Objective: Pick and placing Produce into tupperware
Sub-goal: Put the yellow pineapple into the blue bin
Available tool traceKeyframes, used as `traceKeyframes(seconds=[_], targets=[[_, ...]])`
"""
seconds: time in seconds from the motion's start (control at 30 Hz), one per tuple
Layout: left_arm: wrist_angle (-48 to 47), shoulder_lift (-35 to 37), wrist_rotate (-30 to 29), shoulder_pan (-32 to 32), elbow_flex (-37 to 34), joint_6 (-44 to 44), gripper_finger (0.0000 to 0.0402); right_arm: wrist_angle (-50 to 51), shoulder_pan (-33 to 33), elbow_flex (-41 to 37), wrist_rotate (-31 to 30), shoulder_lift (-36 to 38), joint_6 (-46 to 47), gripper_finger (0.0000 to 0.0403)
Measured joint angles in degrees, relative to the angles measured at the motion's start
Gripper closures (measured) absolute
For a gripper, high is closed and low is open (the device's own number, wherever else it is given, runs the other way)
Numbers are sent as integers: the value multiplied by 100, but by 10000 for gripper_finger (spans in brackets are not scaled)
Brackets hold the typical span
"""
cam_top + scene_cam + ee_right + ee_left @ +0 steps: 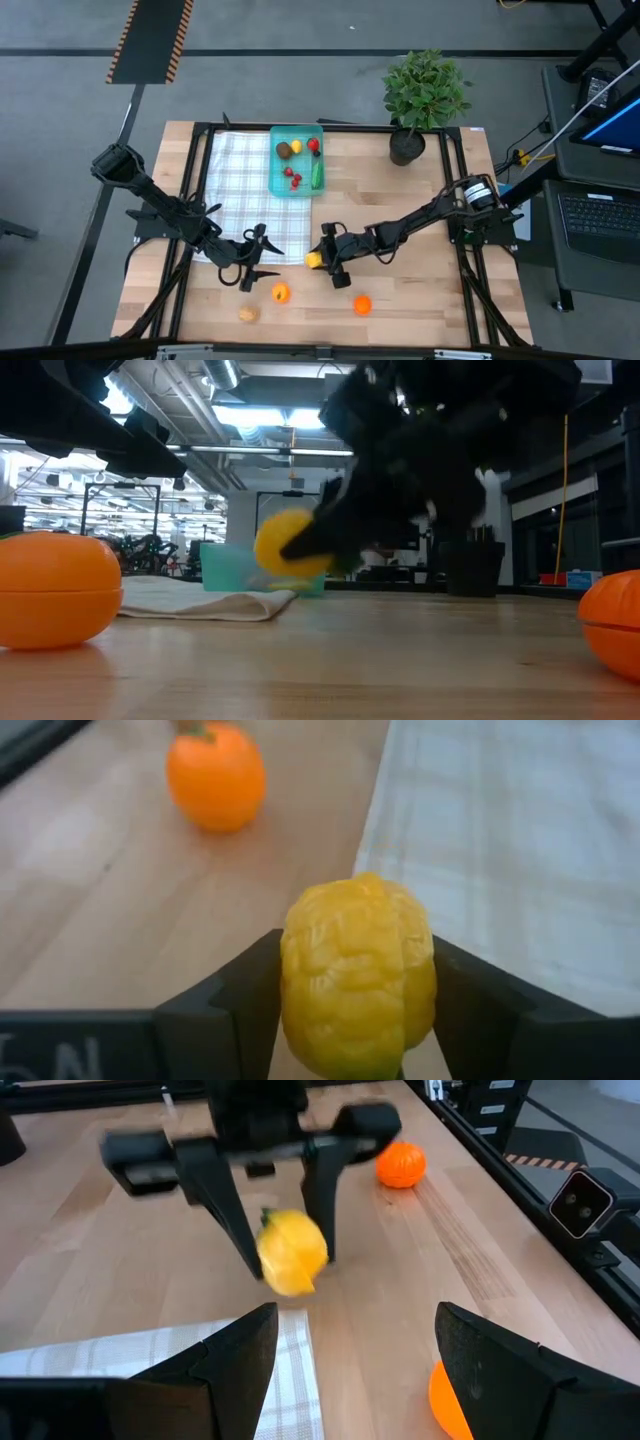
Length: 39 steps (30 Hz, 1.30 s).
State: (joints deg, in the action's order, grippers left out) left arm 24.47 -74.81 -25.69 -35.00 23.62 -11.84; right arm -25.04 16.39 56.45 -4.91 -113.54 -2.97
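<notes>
My right gripper [320,259] is shut on a yellow produce piece [358,975] near the table's middle, just off the near corner of the white checked cloth [240,190]. My left gripper [355,1330] stands open a short way to its left, facing it, with nothing between its fingers. The teal tupperware [296,160] rests at the far middle, mostly on the cloth, over its right edge. Several small pieces lie in it. Two orange pieces [280,293] [362,305] and a brown one [247,314] lie on the wood near the front edge. My right gripper pinches the yellow piece by its two opposite sides [296,982] between its two fingers [322,1200]. The fingers come slanting down from the table's right side. In the low view the yellow piece [290,543] hangs just clear of the tabletop.
A potted green plant [420,95] stands at the far right, beyond the right arm. Black frame rails run along the table's left and right edges. Mostly checked cloth lies between the grippers and the tupperware's near end.
</notes>
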Motion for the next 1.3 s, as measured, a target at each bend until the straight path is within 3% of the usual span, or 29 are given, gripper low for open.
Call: traceKeyframes(seconds=[0.3, 0.47, 0.83, 0.97, 1.1, 1.3], targets=[[220, 2, -11, 462, -2, 164, 140, 727, -311, 5, -15, 1170, 1, 192], [651, 2, 754, 974, -4, 738, 140, 420, -453, -423, -20, 1617, 171, 194], [1517, 2, 2627, 2205, -21, 1429, 140, -2697, -473, -2354, -65, 2004, 375, 194], [2732, 2, 3119, 2641, -490, 1521, 140, -3472, -481, -2718, -61, 2000, 229, 198], [3890, 4, 3416, 2944, -1116, 1357, 140, -3800, -481, -2868, -1, 2005, 90, 199], [4380, 3, 3507, 2971, -1467, 1212, 140, -3846, -481, -2879, 179, 2000, -38, 200]])
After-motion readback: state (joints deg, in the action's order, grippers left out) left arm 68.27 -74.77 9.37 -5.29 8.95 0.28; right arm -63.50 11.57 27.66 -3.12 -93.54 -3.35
